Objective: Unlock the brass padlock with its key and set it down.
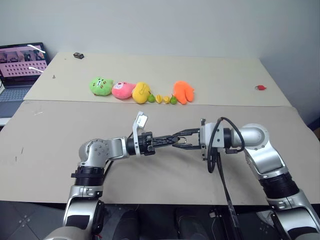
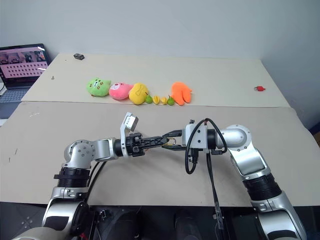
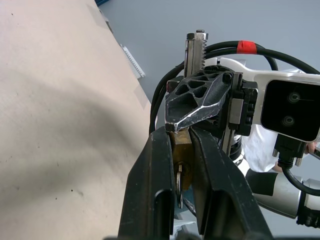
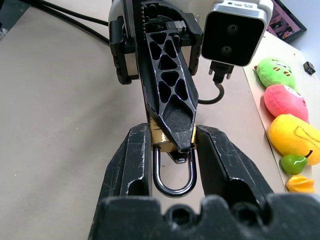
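Two tan tables [image 1: 150,180] pushed edge to edge, far one against a pale wall. Laptop [image 1: 20,70] at far left, screen lit. Row of plush toys [image 1: 142,91] along near edge of far table: green, pink, yellow, some small bits, then orange. Small red item [image 1: 260,87] far right, well apart from the row; small dark object [image 1: 78,55] far left corner.

Above near table, both arms raised and meeting mid-scene, tips pointed at each other. Right gripper [image 4: 171,145] clamped on the brass padlock [image 4: 159,135], one finger on each side of the golden body; silvery shackle [image 4: 173,175] looping back toward the wrist, closed. Left gripper [image 3: 180,150] nearly together, pinched on something thin and metallic [image 3: 179,182] right at the padlock [image 3: 182,147]; presumably the key, though not clear enough to confirm. Padlock held in air between the two grippers, off the table.
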You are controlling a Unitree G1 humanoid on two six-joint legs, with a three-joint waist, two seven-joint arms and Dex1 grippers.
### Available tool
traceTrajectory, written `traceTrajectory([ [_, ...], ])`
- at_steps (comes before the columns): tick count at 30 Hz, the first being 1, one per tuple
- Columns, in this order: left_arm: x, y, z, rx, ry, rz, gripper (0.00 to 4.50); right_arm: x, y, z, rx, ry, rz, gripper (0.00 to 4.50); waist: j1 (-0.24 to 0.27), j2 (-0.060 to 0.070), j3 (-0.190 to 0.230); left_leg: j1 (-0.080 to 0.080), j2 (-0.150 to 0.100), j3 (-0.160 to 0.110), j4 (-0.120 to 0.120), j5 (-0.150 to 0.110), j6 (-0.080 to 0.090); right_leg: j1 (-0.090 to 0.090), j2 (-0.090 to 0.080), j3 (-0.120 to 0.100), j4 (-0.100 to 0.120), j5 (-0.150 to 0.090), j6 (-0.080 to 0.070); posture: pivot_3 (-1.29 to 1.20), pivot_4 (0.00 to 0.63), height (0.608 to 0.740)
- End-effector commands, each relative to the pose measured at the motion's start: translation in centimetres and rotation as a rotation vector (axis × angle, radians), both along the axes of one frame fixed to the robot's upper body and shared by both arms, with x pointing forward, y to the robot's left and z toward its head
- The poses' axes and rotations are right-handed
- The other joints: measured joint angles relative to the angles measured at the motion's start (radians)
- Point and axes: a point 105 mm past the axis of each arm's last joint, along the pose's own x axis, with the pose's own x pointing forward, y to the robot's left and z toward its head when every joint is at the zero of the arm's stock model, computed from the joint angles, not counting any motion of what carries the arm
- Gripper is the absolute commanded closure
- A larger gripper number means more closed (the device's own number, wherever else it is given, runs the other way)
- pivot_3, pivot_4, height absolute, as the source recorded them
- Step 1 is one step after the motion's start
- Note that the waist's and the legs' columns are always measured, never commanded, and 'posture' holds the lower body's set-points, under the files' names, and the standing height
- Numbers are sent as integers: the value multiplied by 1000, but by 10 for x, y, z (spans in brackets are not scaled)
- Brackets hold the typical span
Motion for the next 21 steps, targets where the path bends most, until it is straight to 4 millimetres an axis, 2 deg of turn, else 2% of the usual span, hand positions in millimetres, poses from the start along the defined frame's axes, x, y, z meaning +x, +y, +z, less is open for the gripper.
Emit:
traceTrajectory([
  [1,-2,2,5,-4,-28,-3,4468,-2,1,15,27,-67,18,3590,0,0,0,0,0,0,0,0,0,0,0,0,0,0,0,0,150,717],
  [2,-2,2,5,-3,-28,-2,4468,-2,1,15,28,-67,18,3590,0,0,0,0,0,0,0,0,0,0,0,0,0,0,0,0,150,717],
  [4,-1,2,5,-6,-22,-2,3462,-2,1,15,28,-67,18,3590,0,0,0,0,0,0,0,0,0,0,0,0,0,0,0,0,150,717],
  [5,-1,2,4,4,-31,5,3291,-2,1,15,29,-66,18,3590,0,0,0,0,0,0,0,0,0,0,0,0,0,0,0,0,150,717],
  [10,0,2,3,13,-32,13,1597,-2,0,15,27,-66,16,3590,0,0,0,0,0,0,0,0,0,0,0,0,0,0,0,0,150,717],
  [21,-3,7,2,14,-24,19,1597,-1,-1,14,24,-66,17,3590,0,0,0,0,0,0,0,0,0,0,0,0,0,0,0,0,150,717],
])
